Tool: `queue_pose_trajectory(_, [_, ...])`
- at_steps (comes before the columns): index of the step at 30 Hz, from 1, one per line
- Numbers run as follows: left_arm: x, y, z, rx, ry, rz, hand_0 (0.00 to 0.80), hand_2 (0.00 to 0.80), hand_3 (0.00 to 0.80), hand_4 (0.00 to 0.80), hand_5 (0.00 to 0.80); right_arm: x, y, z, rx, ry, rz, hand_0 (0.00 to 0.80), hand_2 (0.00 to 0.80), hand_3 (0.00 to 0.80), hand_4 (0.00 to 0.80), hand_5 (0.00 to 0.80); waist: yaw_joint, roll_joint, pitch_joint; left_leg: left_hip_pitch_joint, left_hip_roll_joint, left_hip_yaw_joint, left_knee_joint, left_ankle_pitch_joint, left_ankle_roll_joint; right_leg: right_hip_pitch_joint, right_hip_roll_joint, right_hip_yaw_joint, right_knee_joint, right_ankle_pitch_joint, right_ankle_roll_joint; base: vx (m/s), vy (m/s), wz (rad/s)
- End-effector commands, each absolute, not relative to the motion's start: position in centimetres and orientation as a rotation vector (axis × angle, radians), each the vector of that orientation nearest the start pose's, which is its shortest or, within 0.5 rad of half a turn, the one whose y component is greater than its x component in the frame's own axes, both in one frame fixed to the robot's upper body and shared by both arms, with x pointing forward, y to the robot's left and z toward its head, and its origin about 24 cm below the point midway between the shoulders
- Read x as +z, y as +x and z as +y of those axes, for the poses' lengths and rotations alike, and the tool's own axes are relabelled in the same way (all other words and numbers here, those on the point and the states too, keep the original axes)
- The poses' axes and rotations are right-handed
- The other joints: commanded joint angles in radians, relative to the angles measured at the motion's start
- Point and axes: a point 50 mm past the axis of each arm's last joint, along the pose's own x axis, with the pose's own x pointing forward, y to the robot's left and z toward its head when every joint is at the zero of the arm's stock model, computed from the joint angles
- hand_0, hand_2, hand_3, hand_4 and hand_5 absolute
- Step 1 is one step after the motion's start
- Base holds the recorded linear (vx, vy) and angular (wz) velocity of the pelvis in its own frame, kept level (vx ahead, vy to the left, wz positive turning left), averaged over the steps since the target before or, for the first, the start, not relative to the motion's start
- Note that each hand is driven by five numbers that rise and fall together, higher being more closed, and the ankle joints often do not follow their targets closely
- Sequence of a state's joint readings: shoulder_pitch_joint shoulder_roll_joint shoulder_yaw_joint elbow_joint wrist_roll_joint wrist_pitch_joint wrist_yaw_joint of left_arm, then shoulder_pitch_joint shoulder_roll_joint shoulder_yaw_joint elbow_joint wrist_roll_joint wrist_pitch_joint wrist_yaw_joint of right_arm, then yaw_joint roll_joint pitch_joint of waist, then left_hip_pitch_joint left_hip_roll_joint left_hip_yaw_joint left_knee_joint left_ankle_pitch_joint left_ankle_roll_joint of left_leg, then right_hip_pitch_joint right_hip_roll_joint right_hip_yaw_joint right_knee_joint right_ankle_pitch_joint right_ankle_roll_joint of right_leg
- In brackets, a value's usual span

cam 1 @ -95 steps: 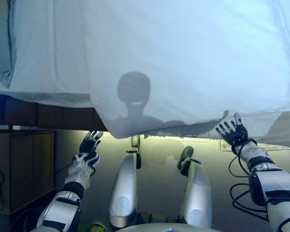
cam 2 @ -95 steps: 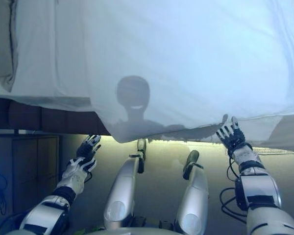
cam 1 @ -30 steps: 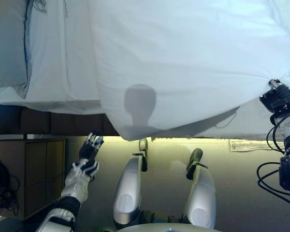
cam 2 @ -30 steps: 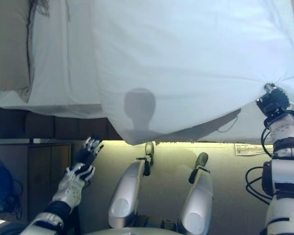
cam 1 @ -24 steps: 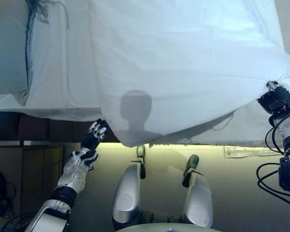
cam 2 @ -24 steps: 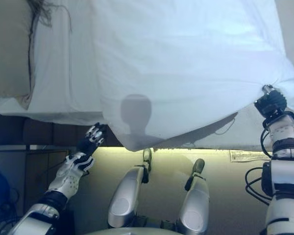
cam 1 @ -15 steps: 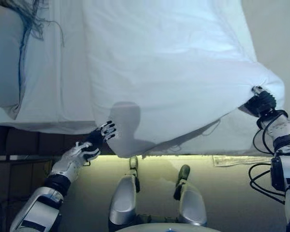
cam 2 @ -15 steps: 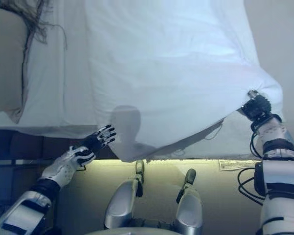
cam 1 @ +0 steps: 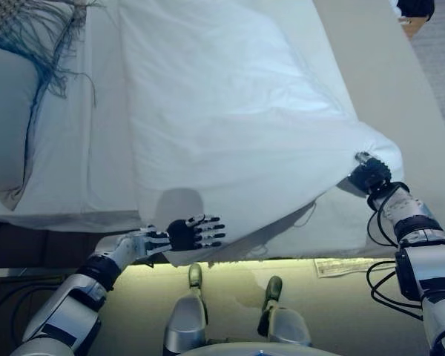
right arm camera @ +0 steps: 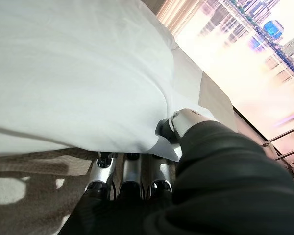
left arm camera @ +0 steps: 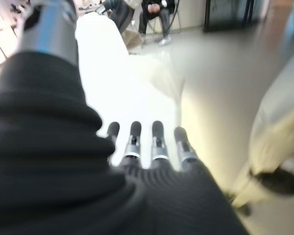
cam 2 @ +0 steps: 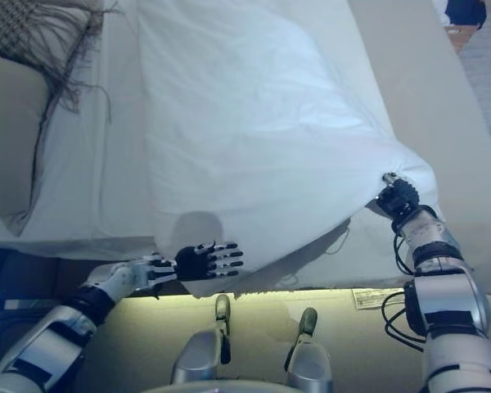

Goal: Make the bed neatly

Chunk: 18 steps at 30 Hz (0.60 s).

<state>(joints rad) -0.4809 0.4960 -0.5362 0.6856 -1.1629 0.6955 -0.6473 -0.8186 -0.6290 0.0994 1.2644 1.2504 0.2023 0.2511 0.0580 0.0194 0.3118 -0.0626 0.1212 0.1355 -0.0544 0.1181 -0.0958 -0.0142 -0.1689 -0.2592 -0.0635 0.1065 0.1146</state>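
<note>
Right hand (cam 1: 369, 176) grips the duvet (cam 1: 230, 111) corner, lifted to spread it; left hand (cam 1: 194, 233), fingers straight, reaches toward the near edge.

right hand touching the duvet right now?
Touching. In the right eye view the right hand is curled into the white duvet edge, cloth bunched at it; the right wrist view shows the thumb pinching the fold.
</note>
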Motion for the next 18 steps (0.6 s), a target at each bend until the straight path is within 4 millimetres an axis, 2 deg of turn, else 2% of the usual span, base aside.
queue_pose_trajectory(1, [-1.2,27.9,11.7,-0.779,-0.906,0.997,0.000,0.000,0.000,0.000,0.000,11.0,36.2,-31.8,-0.179,0.763,0.077,0.800,0.800,0.800,0.800,0.800,-0.014,-0.003,-0.065,-0.026,0.074,-0.002,-0.033,0.039,-0.042,-0.026,-0.020,0.010,0.090,-0.042,0.022,0.044,-0.065,0.00])
queue_pose_trajectory(4, [-1.5,28.0,9.9,-0.725,-1.028,1.020,0.000,0.000,0.000,0.000,0.000,10.7,36.4,-31.1,-0.167,0.774,0.088,0.800,0.800,0.800,0.800,0.800,-0.020,-0.022,-0.064,-0.024,0.083,0.003,-0.033,0.037,-0.042,-0.028,-0.014,0.017,0.090,-0.043,0.021,0.039,-0.060,-0.03])
queue_pose_trajectory(8, [-2.5,27.7,7.6,-0.561,-1.196,1.061,0.000,0.000,0.000,0.000,0.000,10.0,36.8,-29.7,-0.141,0.777,0.113,0.800,0.800,0.800,0.800,0.800,-0.031,-0.050,-0.063,-0.020,0.099,0.012,-0.032,0.034,-0.044,-0.029,-0.002,0.031,0.087,-0.042,0.020,0.041,-0.067,-0.09])
queue_pose_trajectory(13, [-3.2,28.2,6.5,-0.297,-1.418,1.065,0.000,0.000,0.000,0.000,0.000,9.6,37.3,-27.8,-0.104,0.809,0.124,0.800,0.800,0.800,0.800,0.800,-0.039,-0.095,-0.058,-0.023,0.123,0.016,-0.027,0.030,-0.049,-0.032,0.017,0.044,0.085,-0.044,0.017,0.034,-0.111,-0.14])
queue_pose_trajectory(18, [-4.2,28.4,6.4,0.006,-1.545,1.076,0.000,0.000,0.000,0.000,0.000,9.0,37.4,-26.5,-0.081,0.845,0.131,0.800,0.800,0.800,0.800,0.800,-0.041,-0.133,-0.054,-0.027,0.145,0.018,-0.024,0.030,-0.055,-0.033,0.034,0.043,0.082,-0.044,0.015,0.019,-0.126,-0.04])
